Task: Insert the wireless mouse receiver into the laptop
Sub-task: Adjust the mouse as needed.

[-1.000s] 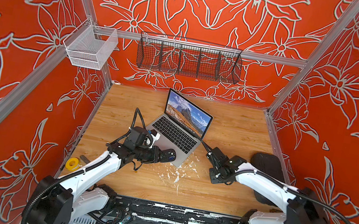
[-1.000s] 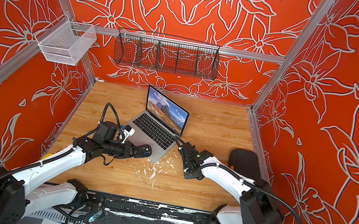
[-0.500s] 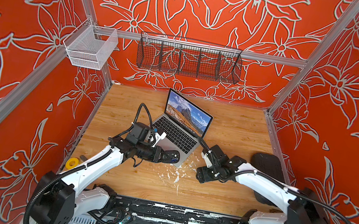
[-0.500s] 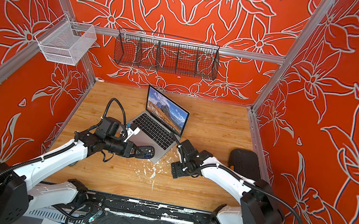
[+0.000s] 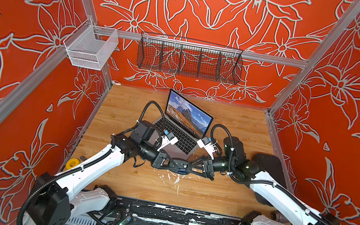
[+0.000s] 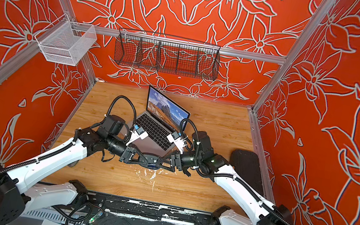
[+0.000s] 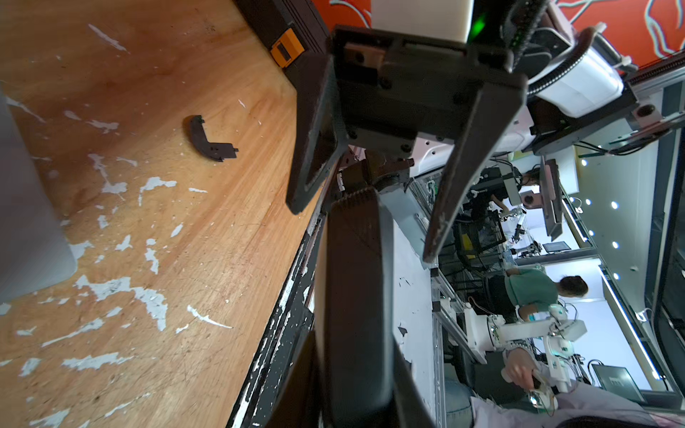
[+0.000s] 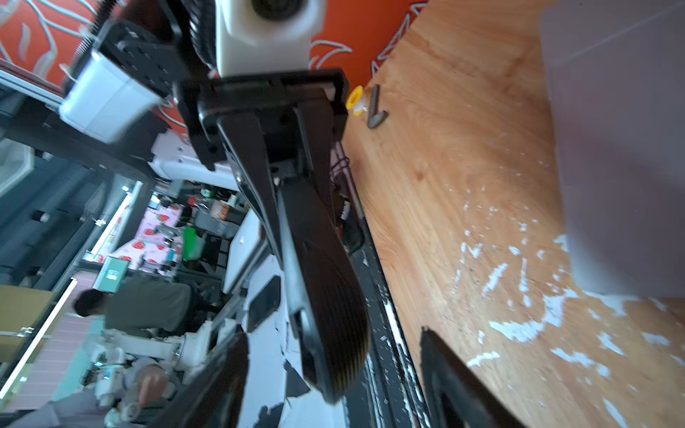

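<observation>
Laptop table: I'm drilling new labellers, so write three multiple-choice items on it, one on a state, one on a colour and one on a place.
1. The laptop is:
A. shut flat
B. open, with its screen lit
C. open, with its screen dark

2. The small roll at the edge of the table is:
A. yellow
B. green
C. blue

3. The black mouse is:
A. in the wall basket
B. held by the left gripper, in front of the laptop
C. lying on the keyboard

Answers:
1 B: the raised screen shows a mountain picture under blue sky.
2 A: it shows bright yellow against the wood in both top views.
3 B: the jaws are shut on it, as the wrist views also show.
</observation>
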Robot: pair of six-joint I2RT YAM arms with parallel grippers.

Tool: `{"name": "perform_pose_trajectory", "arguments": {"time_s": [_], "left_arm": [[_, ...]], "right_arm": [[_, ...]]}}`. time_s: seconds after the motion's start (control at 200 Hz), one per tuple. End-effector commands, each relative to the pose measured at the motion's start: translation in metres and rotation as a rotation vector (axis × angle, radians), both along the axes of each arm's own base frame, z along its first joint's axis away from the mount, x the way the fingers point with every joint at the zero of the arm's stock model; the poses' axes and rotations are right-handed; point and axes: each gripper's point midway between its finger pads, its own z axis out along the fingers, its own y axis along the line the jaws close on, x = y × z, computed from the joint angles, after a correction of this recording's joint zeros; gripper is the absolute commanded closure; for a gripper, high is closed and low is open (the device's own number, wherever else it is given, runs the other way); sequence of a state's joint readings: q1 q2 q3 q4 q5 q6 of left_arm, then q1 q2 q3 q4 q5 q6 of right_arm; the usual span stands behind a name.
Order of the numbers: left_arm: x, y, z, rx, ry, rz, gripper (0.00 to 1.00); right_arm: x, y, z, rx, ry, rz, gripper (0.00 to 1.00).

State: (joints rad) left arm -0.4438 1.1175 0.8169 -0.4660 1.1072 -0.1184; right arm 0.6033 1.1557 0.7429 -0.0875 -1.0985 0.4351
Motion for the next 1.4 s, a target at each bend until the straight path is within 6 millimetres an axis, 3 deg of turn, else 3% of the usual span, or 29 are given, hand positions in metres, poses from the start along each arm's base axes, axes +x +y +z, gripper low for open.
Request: {"name": "perform_pose_trajectory", "arguments": {"time_s": [0.0, 0.225, 0.605, 0.696, 0.751, 0.776, 0.881, 1.011, 1.256, 1.396], "left_arm": [[-0.007, -0.003, 0.013, -0.050, -0.026, -0.054, 1.00], [-0.006, -0.007, 0.009, -0.046, -0.010, -0.063, 1.00], [0.003, -0.011, 0.012, -0.065, -0.007, -0.035, 1.00], [0.009, -0.013, 0.013, -0.079, -0.013, -0.002, 0.35], [0.013, -0.013, 0.015, -0.089, -0.027, 0.020, 0.05], [0.015, -0.014, 0.017, -0.094, -0.034, 0.031, 0.00], [0.029, -0.018, 0.025, -0.125, -0.096, 0.121, 0.03], [0.041, -0.028, 0.043, -0.208, -0.192, 0.230, 0.01], [0.040, -0.032, 0.068, -0.257, -0.293, 0.271, 0.32], [0.039, -0.031, 0.078, -0.303, -0.300, 0.283, 0.40]], "right_arm": [[-0.009, 0.004, 0.020, 0.094, 0.003, 0.081, 0.38], [-0.009, 0.006, 0.014, 0.080, 0.029, 0.087, 0.57], [-0.005, 0.007, 0.006, 0.062, 0.013, 0.050, 0.79], [0.006, 0.008, 0.009, 0.080, -0.031, -0.030, 0.80], [0.017, 0.007, 0.012, 0.103, -0.064, -0.106, 0.82], [0.021, 0.007, 0.015, 0.120, -0.073, -0.138, 0.83], [0.039, 0.001, 0.027, 0.212, -0.118, -0.284, 0.83], [0.045, -0.002, 0.041, 0.305, -0.138, -0.356, 0.84], [0.043, -0.003, 0.049, 0.343, -0.149, -0.386, 0.87], [0.040, -0.001, 0.048, 0.345, -0.134, -0.360, 0.87]]}}
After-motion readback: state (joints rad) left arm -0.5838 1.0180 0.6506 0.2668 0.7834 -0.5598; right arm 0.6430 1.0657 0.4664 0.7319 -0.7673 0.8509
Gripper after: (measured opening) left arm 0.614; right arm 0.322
